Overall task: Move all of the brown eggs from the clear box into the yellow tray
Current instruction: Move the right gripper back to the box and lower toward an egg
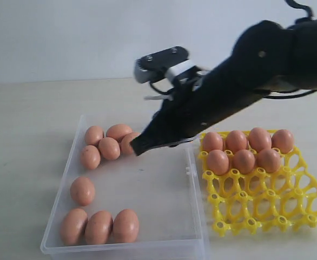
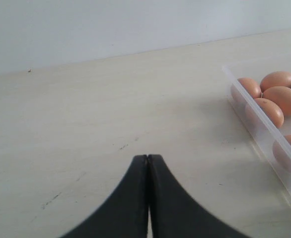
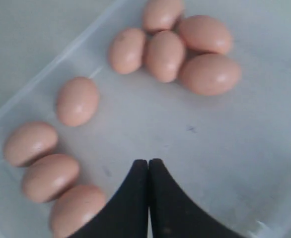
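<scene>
- Right gripper (image 1: 139, 147) is held shut, empty, over the clear box (image 1: 158, 195), mid-frame.
- Left gripper (image 2: 147, 157) is likewise shut.
- Seven brown eggs (image 1: 244, 161) are seated in the yellow tray (image 1: 250, 222).

A pale table (image 1: 23, 124) fills the frame below a white wall. On it, lower centre, sits a clear box (image 1: 153, 195); just beside it, lower right, lies a yellow tray (image 1: 266, 203).

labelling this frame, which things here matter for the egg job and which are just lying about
Job: nine brown eggs in the clear box; seven more in the yellow tray; right gripper, shut and empty, over the box.
Not the job: table; left gripper, shut, idle outside the box.
</scene>
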Robot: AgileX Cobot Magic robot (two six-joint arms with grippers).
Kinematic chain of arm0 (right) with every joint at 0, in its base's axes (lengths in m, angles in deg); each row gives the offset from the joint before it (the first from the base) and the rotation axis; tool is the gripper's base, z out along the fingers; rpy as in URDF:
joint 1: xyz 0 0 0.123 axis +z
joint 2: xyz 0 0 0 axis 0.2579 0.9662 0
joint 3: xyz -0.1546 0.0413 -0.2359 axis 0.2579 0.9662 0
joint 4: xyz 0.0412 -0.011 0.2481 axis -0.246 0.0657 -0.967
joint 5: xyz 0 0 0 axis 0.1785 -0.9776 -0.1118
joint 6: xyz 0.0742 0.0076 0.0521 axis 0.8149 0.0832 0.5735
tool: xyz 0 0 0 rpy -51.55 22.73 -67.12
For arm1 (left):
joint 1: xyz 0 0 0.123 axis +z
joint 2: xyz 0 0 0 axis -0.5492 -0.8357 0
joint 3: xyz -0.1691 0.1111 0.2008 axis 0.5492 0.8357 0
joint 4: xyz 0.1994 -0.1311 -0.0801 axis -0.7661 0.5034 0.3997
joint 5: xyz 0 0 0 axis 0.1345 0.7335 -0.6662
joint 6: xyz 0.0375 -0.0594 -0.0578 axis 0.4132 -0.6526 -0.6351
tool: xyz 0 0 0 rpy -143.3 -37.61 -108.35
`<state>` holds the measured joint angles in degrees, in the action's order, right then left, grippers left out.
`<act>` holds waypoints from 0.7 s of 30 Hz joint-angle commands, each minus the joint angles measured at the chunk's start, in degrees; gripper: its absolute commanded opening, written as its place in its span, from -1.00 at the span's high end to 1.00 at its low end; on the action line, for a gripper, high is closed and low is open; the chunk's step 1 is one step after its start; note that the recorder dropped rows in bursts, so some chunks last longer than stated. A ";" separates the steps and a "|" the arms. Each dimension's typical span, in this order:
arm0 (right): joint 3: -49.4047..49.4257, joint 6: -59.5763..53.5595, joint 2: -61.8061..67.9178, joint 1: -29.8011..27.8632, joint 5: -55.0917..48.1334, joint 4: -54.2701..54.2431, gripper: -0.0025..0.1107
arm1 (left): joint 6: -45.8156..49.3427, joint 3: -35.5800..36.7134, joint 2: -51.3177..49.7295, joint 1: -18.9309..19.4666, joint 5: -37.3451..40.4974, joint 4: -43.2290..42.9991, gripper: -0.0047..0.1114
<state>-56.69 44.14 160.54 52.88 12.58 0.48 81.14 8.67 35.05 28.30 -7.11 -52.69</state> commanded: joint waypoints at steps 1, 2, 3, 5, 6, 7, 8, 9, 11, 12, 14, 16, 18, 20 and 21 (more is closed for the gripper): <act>-12.72 -1.45 11.45 4.62 -15.66 1.28 0.78 | -0.25 -0.23 -0.04 -0.18 -0.79 0.08 0.92; -17.73 -0.78 16.07 5.44 -19.19 2.26 0.66 | -0.25 -0.23 -0.04 -0.18 -0.79 0.08 0.92; -20.05 -0.41 18.13 5.76 -20.08 2.39 0.60 | -0.25 -0.23 -0.04 -0.18 -0.79 0.08 0.92; -27.38 2.93 24.06 6.75 -21.49 3.27 0.36 | -0.25 -0.23 -0.04 -0.18 -0.79 0.08 0.92; -29.43 3.71 25.58 7.01 -21.59 3.63 0.27 | -0.25 -0.23 -0.04 -0.18 -0.79 0.08 0.92; -31.92 5.06 27.39 7.01 -21.75 3.83 0.18 | -0.25 -0.23 -0.04 -0.18 -0.79 0.08 0.92; -33.50 6.20 28.19 7.01 -22.05 3.83 0.13 | -0.25 -0.23 -0.04 -0.18 -0.79 0.08 0.92; -35.44 6.89 29.40 7.01 -22.89 3.83 0.08 | -0.25 -0.23 -0.04 -0.18 -0.79 0.08 0.92; -37.39 8.19 30.89 7.01 -23.82 3.83 0.05 | -0.25 -0.23 -0.04 -0.18 -0.79 0.08 0.92; -37.78 8.19 31.34 7.01 -23.82 3.67 0.04 | -0.25 -0.23 -0.04 -0.18 -0.79 0.08 0.92; -38.83 9.16 32.28 7.01 -23.59 3.02 0.04 | -0.25 -0.23 -0.04 -0.18 -0.79 0.08 0.92; -39.77 10.55 33.17 7.01 -23.32 1.78 0.04 | -0.25 -0.23 -0.04 -0.18 -0.79 0.08 0.92; -40.17 10.67 33.90 7.01 -23.32 -0.07 0.04 | -0.25 -0.23 -0.04 -0.18 -0.79 0.08 0.92; -40.31 10.83 34.47 7.01 -23.56 -1.30 0.04 | -0.25 -0.23 -0.04 -0.18 -0.79 0.08 0.92; -40.44 11.57 34.74 7.01 -23.88 -1.47 0.04 | -0.25 -0.23 -0.04 -0.18 -0.79 0.08 0.92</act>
<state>-96.42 54.56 194.67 59.79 -10.84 0.50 81.14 8.67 35.05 28.30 -7.11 -52.69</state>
